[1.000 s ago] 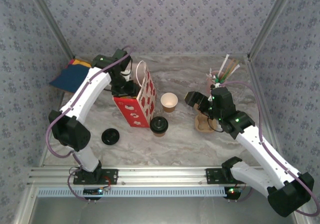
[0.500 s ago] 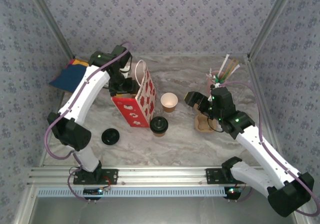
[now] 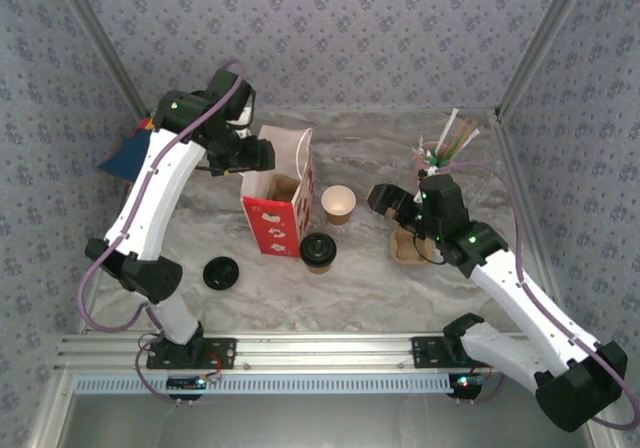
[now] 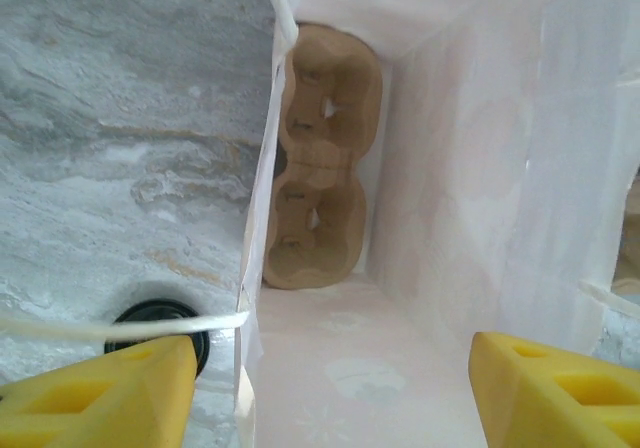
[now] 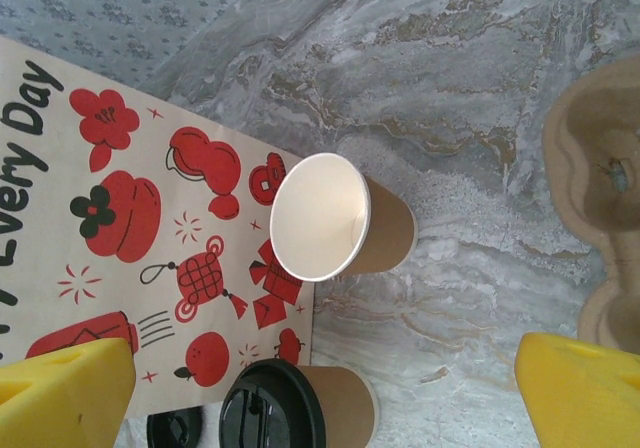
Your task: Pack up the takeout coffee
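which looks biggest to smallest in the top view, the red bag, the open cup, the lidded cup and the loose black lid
1. red bag, by far.
2. lidded cup and open cup: too alike to rank.
3. loose black lid: similar width but flat, so it covers least.

Left arm raised high, left gripper (image 3: pixel 255 155) angled downward, jaws spread wide, right arm extended forward, right gripper (image 3: pixel 380 196) jaws spread wide

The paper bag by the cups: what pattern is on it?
Red drawings on the tan bag, clearest in the right wrist view.
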